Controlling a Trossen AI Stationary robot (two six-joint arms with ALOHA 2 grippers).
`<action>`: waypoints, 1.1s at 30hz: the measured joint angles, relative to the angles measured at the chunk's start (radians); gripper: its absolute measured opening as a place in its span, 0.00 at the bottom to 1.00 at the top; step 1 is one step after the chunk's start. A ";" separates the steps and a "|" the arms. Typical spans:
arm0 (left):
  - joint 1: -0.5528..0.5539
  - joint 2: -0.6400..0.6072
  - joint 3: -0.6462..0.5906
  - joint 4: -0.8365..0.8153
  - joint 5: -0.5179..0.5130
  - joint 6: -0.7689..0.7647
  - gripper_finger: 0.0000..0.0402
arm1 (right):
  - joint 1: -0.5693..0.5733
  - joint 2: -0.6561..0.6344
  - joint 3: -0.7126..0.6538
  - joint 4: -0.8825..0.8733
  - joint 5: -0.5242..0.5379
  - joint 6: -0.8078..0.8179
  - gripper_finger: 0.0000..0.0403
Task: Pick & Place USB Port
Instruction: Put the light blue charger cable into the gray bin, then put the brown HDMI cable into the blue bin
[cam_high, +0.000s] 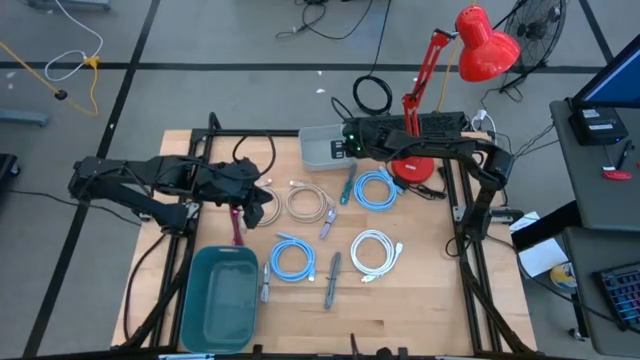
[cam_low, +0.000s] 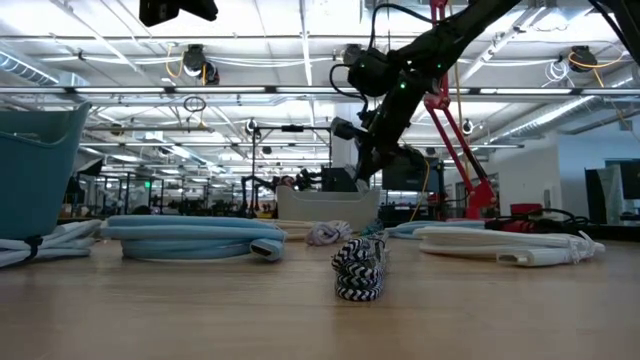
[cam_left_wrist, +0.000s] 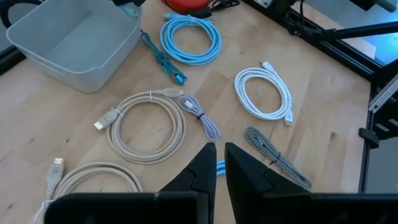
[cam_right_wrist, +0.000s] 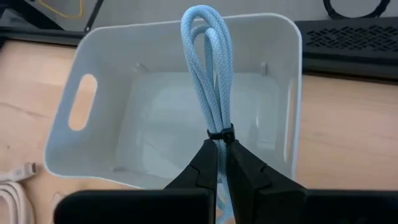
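My right gripper (cam_right_wrist: 221, 155) is shut on a light-blue bundled USB cable (cam_right_wrist: 208, 62) above the white bin (cam_right_wrist: 273, 22) at the table's far middle (cam_high: 320, 148). The cable's loops reach out ahead of the fingers over the bin's hollow. My left gripper (cam_high: 240, 203) hovers high beyond the teal bin (cam_high: 222, 300) at the near left. Its fingers (cam_left_wrist: 208, 165) stand almost together. A magenta cable (cam_high: 238, 225) lies on the table. My right gripper pinches the light-blue cable at its black tie (cam_right_wrist: 221, 134) between the two fingers, slanting down from the table's right. The fingers lie along the bundle, which is lifted clear over the bin. My left gripper holds nothing. The fingertips are in plain view. The magenta cable lies beyond the teal bin.
Several coiled cables lie mid-table: beige (cam_high: 308, 200), blue (cam_high: 375, 190), white (cam_high: 372, 252), a second blue (cam_high: 292, 260) and a grey one (cam_high: 332, 278). A black-and-white striped cable (cam_low: 358, 268) lies near the front edge. A red lamp (cam_high: 480, 45) stands at the far right.
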 joint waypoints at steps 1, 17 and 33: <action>0.000 0.000 0.000 0.000 -0.001 0.000 0.09 | 0.000 0.000 0.000 -0.002 -0.001 -0.002 0.01; 0.000 0.000 0.000 0.000 -0.018 -0.002 0.09 | -0.006 0.000 0.000 0.018 -0.002 -0.088 0.13; 0.000 0.000 0.000 0.000 -0.018 -0.002 0.09 | -0.011 -0.011 0.000 0.132 -0.031 -0.111 0.28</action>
